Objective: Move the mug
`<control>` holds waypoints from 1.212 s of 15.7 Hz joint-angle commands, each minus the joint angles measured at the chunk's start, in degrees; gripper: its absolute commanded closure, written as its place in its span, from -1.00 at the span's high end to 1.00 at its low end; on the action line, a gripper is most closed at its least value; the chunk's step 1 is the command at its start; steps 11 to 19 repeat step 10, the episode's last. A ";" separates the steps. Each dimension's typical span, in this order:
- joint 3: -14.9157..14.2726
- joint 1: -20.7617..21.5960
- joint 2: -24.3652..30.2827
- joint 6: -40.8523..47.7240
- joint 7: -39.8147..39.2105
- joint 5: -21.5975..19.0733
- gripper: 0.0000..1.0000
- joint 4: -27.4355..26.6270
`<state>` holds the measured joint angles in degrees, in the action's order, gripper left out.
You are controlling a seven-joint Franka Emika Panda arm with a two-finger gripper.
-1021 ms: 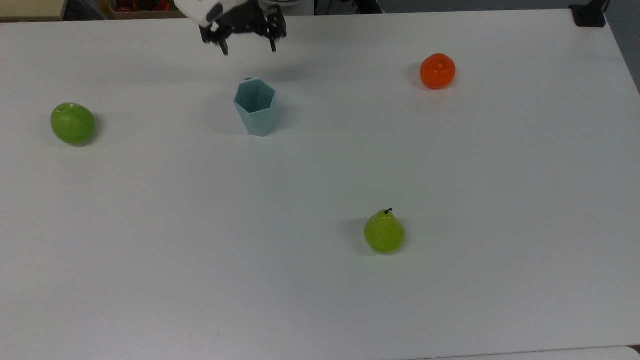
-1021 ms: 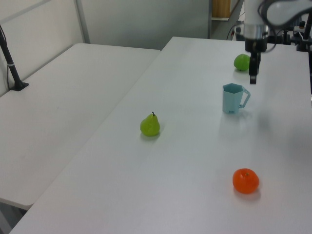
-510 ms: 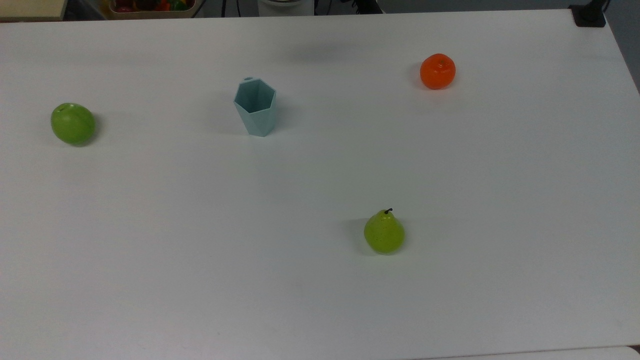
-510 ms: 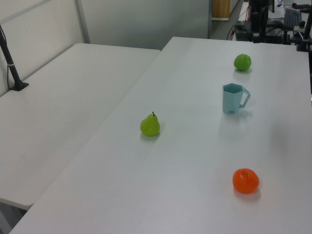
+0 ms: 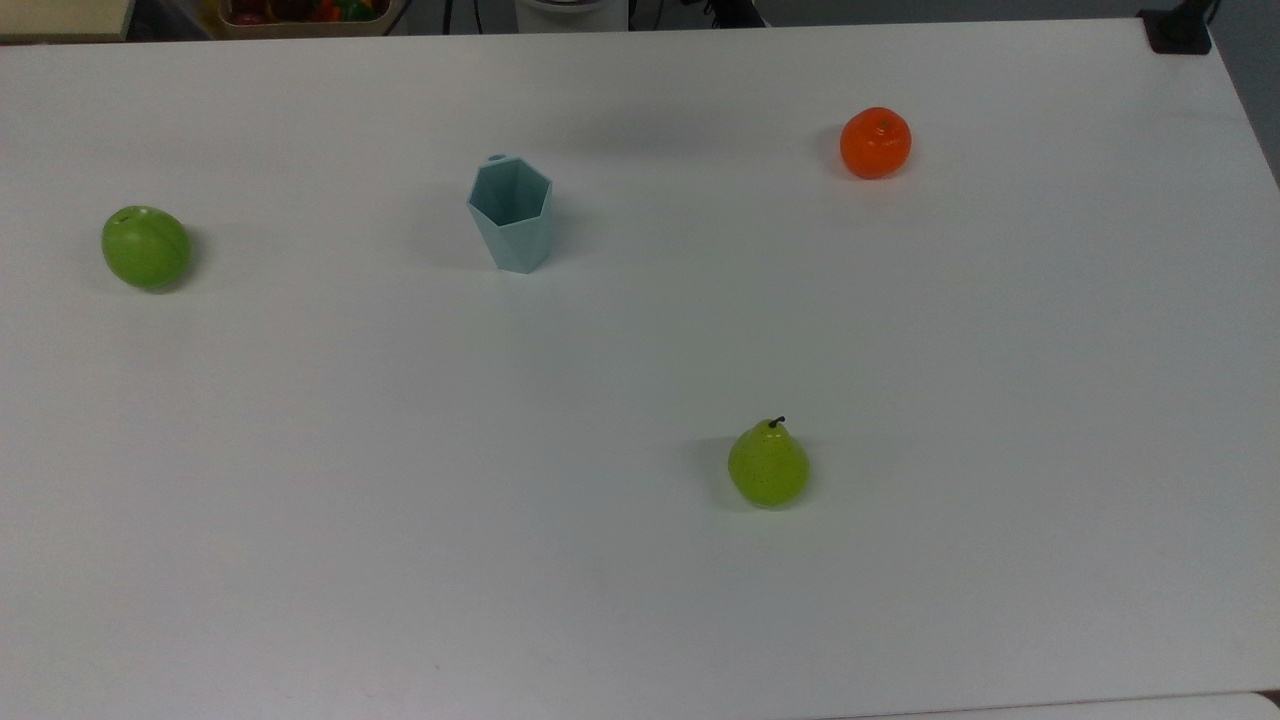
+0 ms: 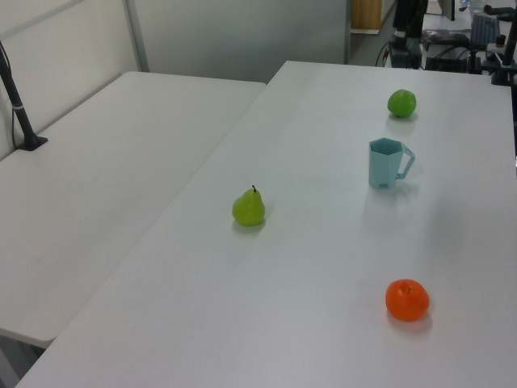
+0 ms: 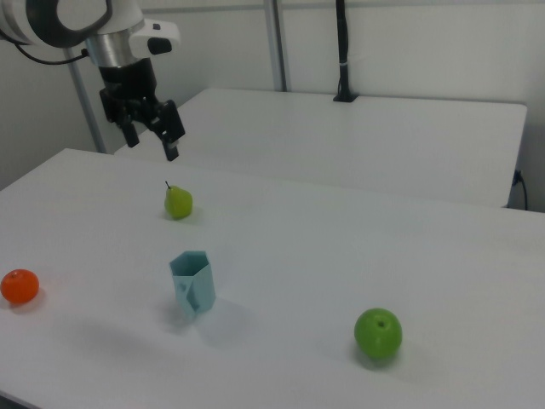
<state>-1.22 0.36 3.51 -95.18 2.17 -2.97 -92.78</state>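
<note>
The mug (image 5: pixel 512 215) is a pale blue-teal faceted cup standing upright on the white table (image 5: pixel 640 350), left of centre toward the far edge in the top view. Its handle points to the left view's right (image 6: pixel 388 164). It also stands in the right view (image 7: pixel 193 285). My gripper (image 7: pixel 153 143) hangs high above the table, up and to the left of the mug in the right view. It is open, with nothing between its black fingers.
A green apple (image 5: pixel 146 247) lies at the top view's left. An orange (image 5: pixel 875 143) is at the far right, and a pear (image 5: pixel 768 466) is nearer the front. A second white table (image 6: pixel 97 178) adjoins in the left view.
The gripper stood just above and behind the mug a second ago; it has since risen out of the top view and to the left view's top edge. The mug and the fruits have not moved.
</note>
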 commanded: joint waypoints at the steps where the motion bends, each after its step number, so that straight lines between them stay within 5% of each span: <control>1: -1.15 0.52 -2.19 -5.89 -4.71 -0.37 1.00 0.75; 19: -0.98 0.52 -2.19 -5.46 -4.19 -0.46 1.00 -0.39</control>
